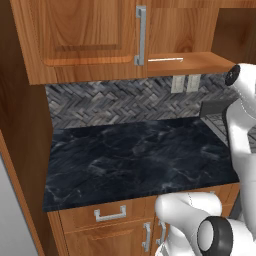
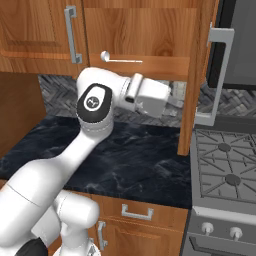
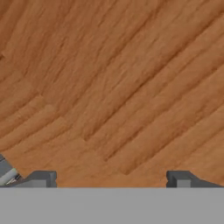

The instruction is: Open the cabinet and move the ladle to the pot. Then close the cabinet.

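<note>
Cabinet [image 2: 135,35]: right door [image 2: 197,75] swung out edge-on toward the stove, left door [image 1: 82,30] shut; the opening step looks done, so the inside can be reached.
Ladle [image 2: 120,59]: lies flat on the cabinet floor, bowl toward the shut door, thin handle pointing toward the open one; it sits above and just back of the jaws, untouched.
Jaws [image 3: 111,179]: spread wide and empty, both tips well apart with bare wood grain close ahead between them.
Hand [image 2: 150,96]: below the cabinet floor, beside the open door, probably placed there to rise and reach in for the ladle.
Counter [image 1: 135,155]: dark marble, well under the jaws.
Stove [image 2: 225,160]: beyond the open door; I cannot see the pot, so the drop-off spot is uncertain.
Remaining: grasp, carry, close door.
</note>
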Controlling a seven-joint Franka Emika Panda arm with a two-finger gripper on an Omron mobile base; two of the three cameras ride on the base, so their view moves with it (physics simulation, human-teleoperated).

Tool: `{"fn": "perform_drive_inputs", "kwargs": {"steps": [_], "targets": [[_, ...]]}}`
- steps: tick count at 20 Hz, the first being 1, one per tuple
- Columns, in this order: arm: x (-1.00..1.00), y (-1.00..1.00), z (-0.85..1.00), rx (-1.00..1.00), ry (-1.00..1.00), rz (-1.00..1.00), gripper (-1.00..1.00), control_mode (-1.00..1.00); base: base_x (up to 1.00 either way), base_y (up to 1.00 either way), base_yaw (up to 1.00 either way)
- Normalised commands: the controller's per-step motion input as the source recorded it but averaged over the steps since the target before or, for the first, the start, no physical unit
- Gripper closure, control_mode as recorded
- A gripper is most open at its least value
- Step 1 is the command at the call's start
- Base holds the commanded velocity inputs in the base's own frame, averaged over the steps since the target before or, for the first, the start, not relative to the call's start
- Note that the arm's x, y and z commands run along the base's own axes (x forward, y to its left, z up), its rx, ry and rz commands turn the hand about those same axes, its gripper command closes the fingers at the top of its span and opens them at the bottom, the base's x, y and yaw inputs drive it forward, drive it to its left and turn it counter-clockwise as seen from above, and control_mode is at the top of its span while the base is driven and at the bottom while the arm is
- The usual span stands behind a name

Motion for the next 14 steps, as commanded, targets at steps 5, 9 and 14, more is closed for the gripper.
{"fn": "perform_drive_inputs", "kwargs": {"steps": [5,9,14], "targets": [[-0.37,0.6,0.0,0.04,-0.11,0.02,-1.0,-1.0,0.0,0.0,0.0],[-0.47,0.86,0.0,0.01,-0.23,0.13,-1.0,-1.0,0.0,0.0,0.0],[-0.38,0.87,0.0,0.04,-0.33,0.25,-1.0,-1.0,0.0,0.0,0.0]]}}
